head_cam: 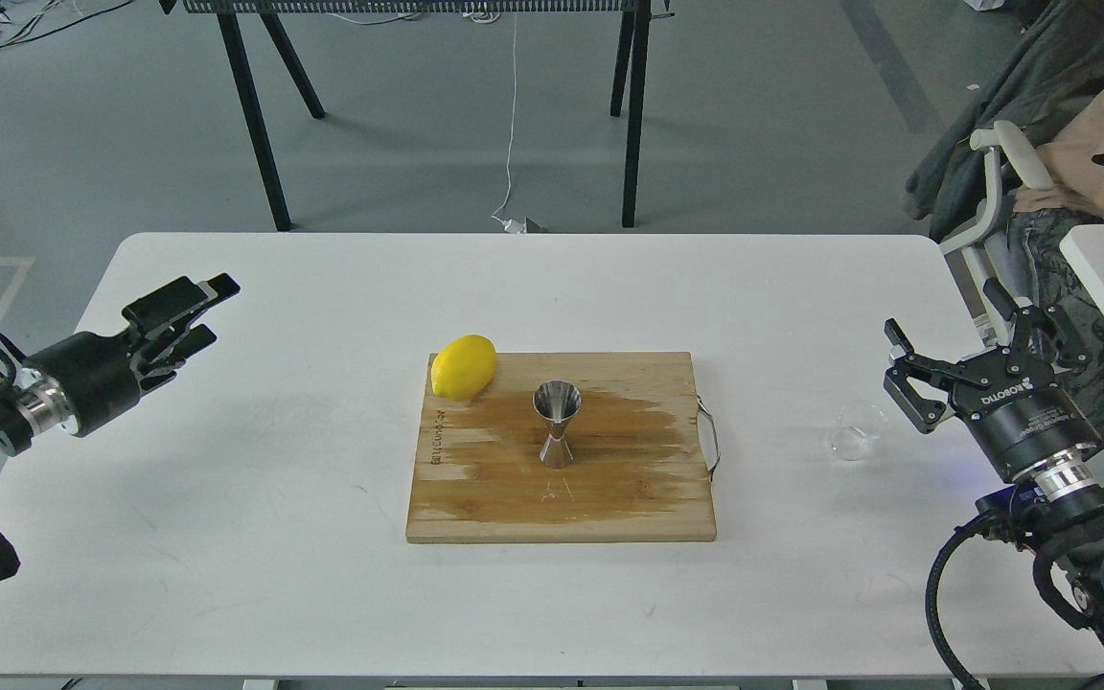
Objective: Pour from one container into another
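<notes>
The steel hourglass jigger (556, 424) stands upright in the middle of the wooden cutting board (609, 498). The small clear glass cup (856, 430) sits on the white table, right of the board's metal handle. My right gripper (945, 359) hangs open high above the table, to the right of the cup and well clear of it, holding nothing. Far off at the table's left edge my left gripper (202, 307) is open and empty, well away from the board.
A yellow lemon (462, 366) lies at the board's back left corner. The board's middle shows a dark wet stain. The white table (322, 594) ends near my right arm; a chair and a seated person are beyond it on the right.
</notes>
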Motion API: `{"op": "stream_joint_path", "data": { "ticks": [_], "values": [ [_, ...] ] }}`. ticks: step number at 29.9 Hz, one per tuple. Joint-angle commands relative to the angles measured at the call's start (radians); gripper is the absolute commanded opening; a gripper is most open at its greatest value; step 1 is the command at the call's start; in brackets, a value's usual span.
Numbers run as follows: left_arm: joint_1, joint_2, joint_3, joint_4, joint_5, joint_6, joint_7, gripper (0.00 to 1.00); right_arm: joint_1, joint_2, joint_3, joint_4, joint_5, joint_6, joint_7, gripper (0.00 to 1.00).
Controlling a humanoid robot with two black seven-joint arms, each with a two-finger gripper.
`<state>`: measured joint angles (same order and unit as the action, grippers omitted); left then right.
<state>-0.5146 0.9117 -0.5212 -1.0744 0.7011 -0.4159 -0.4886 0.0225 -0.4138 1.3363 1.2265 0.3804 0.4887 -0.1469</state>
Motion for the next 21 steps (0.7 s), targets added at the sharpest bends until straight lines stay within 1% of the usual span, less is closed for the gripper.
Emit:
{"op": "stream_joint_path", "data": {
  "ticks": [1, 5, 7, 9, 12, 15, 18, 21],
  "values": [
    [-0.001, 0.003, -0.056, 0.047, -0.240, -0.073, 0.000, 1.00, 0.004, 0.001, -0.002, 0.005, 0.002, 0.000, 0.000, 0.99],
    [-0.002, 0.001, -0.068, 0.070, -0.579, -0.073, 0.000, 1.00, 0.004, 0.004, 0.007, 0.010, 0.020, 0.000, -0.002, 0.99],
    [-0.002, -0.004, -0.069, 0.091, -0.699, -0.073, 0.000, 1.00, -0.001, 0.010, 0.020, 0.021, 0.044, 0.000, 0.000, 0.99],
    [-0.001, -0.014, -0.069, 0.097, -0.765, -0.073, 0.000, 1.00, -0.013, 0.012, 0.035, 0.042, 0.145, 0.000, 0.004, 0.99],
    [-0.001, -0.054, -0.069, 0.097, -0.779, -0.073, 0.000, 1.00, -0.061, 0.010, 0.067, 0.088, 0.343, 0.000, 0.007, 0.99],
    [0.007, -0.082, -0.065, 0.099, -0.779, -0.073, 0.000, 1.00, -0.116, 0.001, 0.142, 0.126, 0.393, -0.012, 0.015, 0.99],
    [0.011, -0.094, -0.063, 0.099, -0.779, -0.073, 0.000, 1.00, -0.208, 0.000, 0.219, 0.201, 0.394, -0.132, 0.013, 0.99],
    [0.011, -0.112, -0.063, 0.099, -0.779, -0.073, 0.000, 1.00, -0.303, 0.000, 0.303, 0.303, 0.393, -0.309, 0.015, 0.99]
  ]
}}
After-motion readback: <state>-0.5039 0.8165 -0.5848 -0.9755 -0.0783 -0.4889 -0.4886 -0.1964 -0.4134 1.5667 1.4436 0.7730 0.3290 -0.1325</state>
